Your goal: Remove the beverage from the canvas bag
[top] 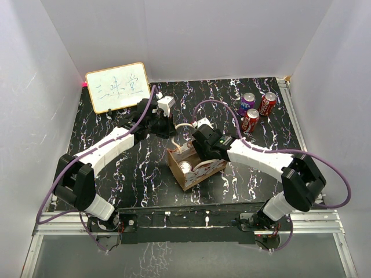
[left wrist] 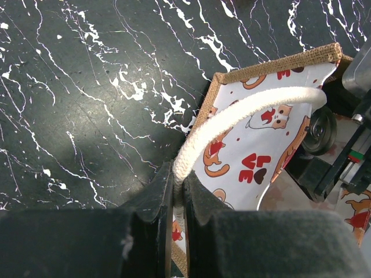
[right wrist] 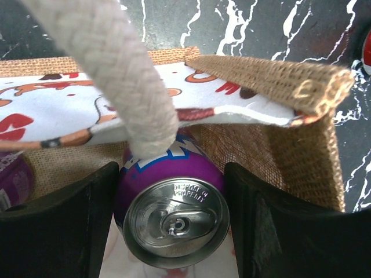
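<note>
The canvas bag (top: 197, 174) stands at the table's middle, tan burlap with a pale cartoon-patterned side (left wrist: 255, 156). My left gripper (left wrist: 178, 185) is shut on one white rope handle (left wrist: 243, 113) and holds it up at the bag's far side (top: 174, 128). My right gripper (right wrist: 171, 174) reaches down into the bag (right wrist: 290, 139), its jaws pressed against both sides of a purple can (right wrist: 174, 214) standing upright inside. The other rope handle (right wrist: 110, 75) lies along the bag's near side. A second purple can (right wrist: 11, 179) shows at the left inside the bag.
Three cans stand on the table at the back right: a purple one (top: 247, 103) and two red ones (top: 268, 103) (top: 250, 120). A whiteboard (top: 117, 87) leans at the back left. White walls enclose the black marbled table.
</note>
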`<state>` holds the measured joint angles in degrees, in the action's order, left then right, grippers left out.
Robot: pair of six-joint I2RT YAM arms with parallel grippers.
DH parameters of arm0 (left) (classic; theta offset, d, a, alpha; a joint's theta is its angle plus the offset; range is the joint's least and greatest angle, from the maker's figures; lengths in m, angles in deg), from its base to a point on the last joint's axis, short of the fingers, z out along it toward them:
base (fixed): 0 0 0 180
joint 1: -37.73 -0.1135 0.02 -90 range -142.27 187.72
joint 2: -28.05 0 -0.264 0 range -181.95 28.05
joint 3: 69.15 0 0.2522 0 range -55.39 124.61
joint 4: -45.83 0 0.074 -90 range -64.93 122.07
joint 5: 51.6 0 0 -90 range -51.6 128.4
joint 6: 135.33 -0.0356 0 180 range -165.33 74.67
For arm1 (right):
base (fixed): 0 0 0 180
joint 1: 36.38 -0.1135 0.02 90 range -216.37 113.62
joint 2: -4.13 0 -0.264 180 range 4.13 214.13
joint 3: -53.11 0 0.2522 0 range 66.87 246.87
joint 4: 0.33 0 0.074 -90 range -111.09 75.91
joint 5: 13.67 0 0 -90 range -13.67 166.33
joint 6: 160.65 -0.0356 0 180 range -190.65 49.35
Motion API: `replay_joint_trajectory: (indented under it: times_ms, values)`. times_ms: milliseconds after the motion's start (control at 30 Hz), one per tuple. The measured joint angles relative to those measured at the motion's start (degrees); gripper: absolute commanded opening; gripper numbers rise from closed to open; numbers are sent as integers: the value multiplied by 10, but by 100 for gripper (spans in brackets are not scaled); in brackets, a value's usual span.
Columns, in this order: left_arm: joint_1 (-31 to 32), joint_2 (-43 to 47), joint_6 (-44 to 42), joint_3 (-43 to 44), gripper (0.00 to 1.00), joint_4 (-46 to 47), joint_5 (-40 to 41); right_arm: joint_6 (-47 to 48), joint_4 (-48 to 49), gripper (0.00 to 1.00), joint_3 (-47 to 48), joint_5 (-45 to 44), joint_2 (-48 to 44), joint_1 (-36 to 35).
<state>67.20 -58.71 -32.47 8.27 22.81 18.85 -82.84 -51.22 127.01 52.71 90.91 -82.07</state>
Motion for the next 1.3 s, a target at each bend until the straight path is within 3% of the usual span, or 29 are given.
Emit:
replay_joint_trajectory:
  times_ms: [133, 400, 767, 1300]
  values:
    - [0, 0, 0, 0, 0, 0, 0, -6, -4, 30, 0, 19, -8, 0]
    - [0, 0, 0, 0, 0, 0, 0, -20, -16, 20, 0, 54, -76, 0]
    - [0, 0, 0, 0, 0, 0, 0, -30, -3, 13, -1, 58, -170, 0]
    - [0, 0, 0, 0, 0, 0, 0, -32, 11, 8, 3, 51, -198, 0]
